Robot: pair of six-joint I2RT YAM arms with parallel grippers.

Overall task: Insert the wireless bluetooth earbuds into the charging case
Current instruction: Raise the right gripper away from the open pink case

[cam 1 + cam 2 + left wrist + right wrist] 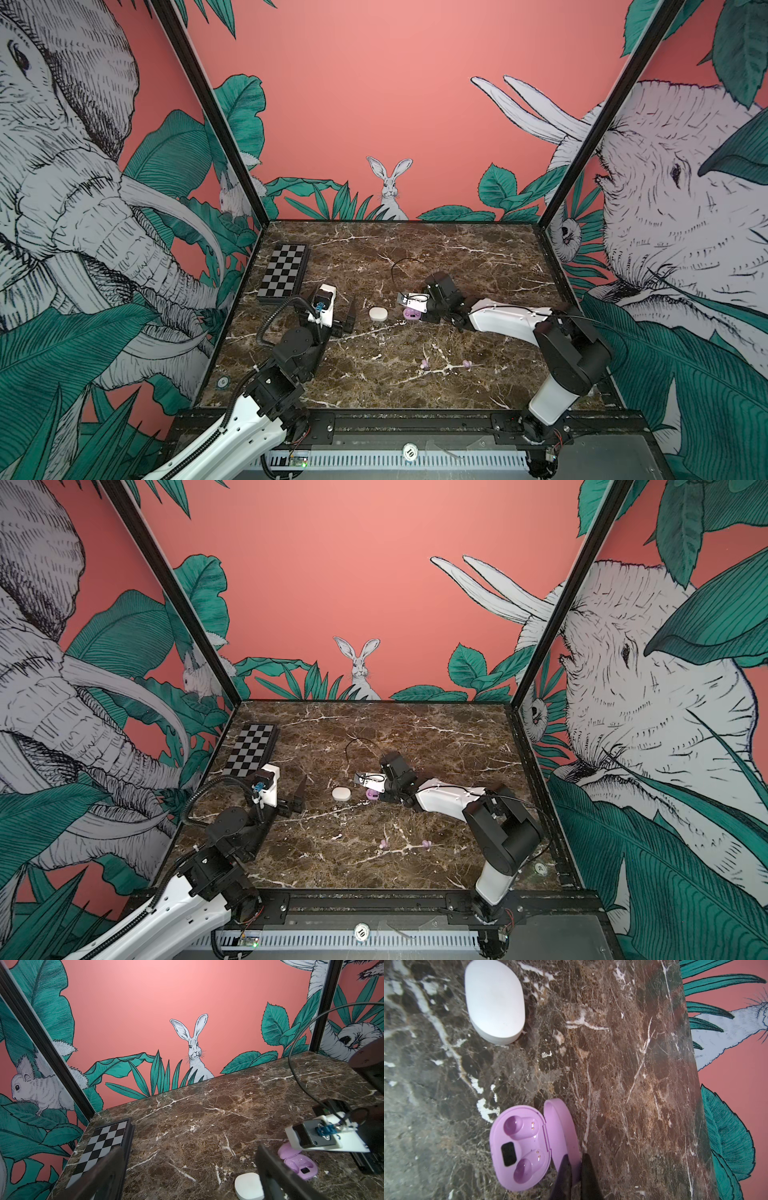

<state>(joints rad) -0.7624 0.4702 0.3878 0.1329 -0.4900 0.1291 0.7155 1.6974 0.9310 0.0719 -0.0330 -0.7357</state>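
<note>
Two lilac wireless bluetooth earbuds (424,365) (466,364) lie apart on the marble near the table's front, seen in both top views (383,845) (426,844). The lilac charging case (519,1147) lies open with both sockets empty. My right gripper (576,1156) is shut on its raised lid (560,1126). A closed white case (378,313) rests just left of the lilac one (411,314). My left gripper (189,1147) stands wide open and empty, its right finger (351,313) beside the white case (248,1187).
A folded chessboard (284,272) lies at the back left of the marble table (415,399). A thin black cable (399,266) loops up behind the right wrist. Patterned walls enclose the left, back and right sides.
</note>
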